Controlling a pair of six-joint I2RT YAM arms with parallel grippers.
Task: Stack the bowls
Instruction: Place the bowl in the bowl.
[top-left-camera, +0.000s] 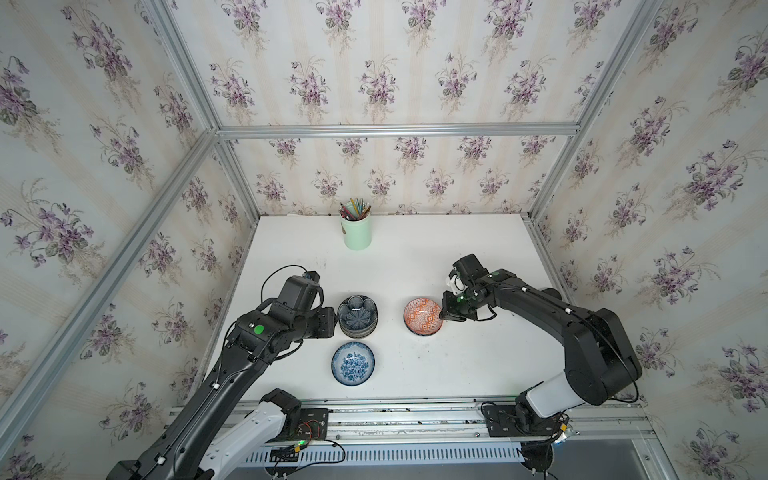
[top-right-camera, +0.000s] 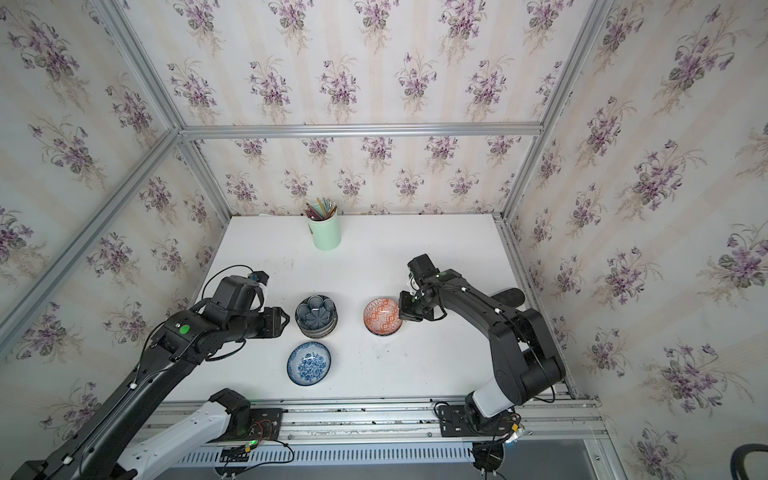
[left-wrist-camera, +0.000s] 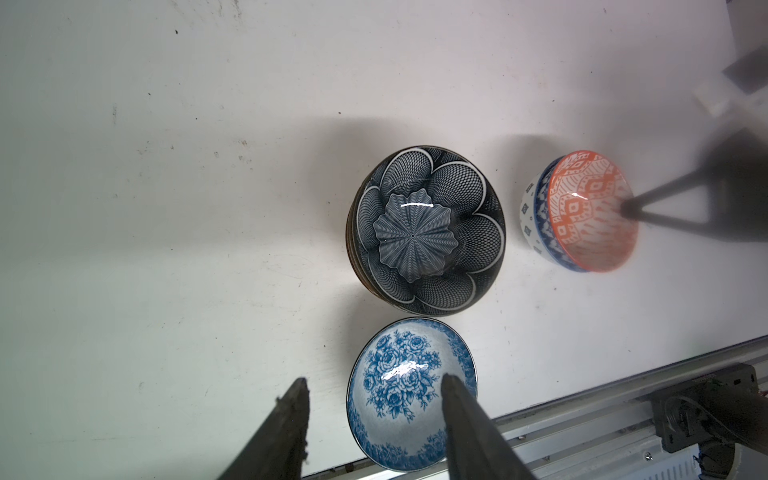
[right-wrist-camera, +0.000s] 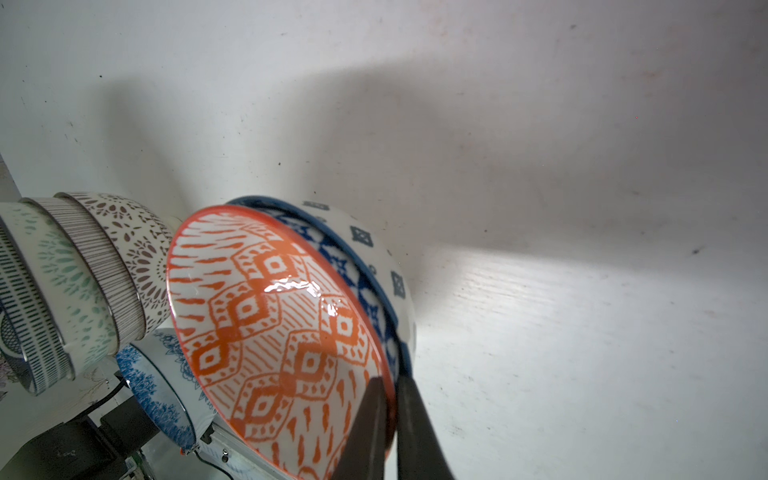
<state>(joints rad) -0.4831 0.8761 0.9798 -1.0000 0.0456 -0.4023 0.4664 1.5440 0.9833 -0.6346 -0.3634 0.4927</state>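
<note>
Green cup (top-left-camera: 356, 235) at the back of the table is stuffed with pencils (top-left-camera: 354, 209). The orange bowl (top-left-camera: 423, 316) sits nested in a blue-and-white bowl (left-wrist-camera: 532, 212) mid-table, and the right tool (right-wrist-camera: 390, 380) is clenched on its rim. Just left of it there's a stack (top-left-camera: 357, 330) of several bowls with a navy bowl (top-left-camera: 357, 311) on top. A flowery blue bowl (top-left-camera: 353, 363) sits alone nearer the front edge. The left tool (left-wrist-camera: 374, 379) is released, fingers apart, beside the stack. Scuffed white table (top-left-camera: 457, 365), purple flower wallpaper (top-left-camera: 374, 83), metal frame (top-left-camera: 395, 131). Every bowl faces mouth-up, and the stack stands straight.
</note>
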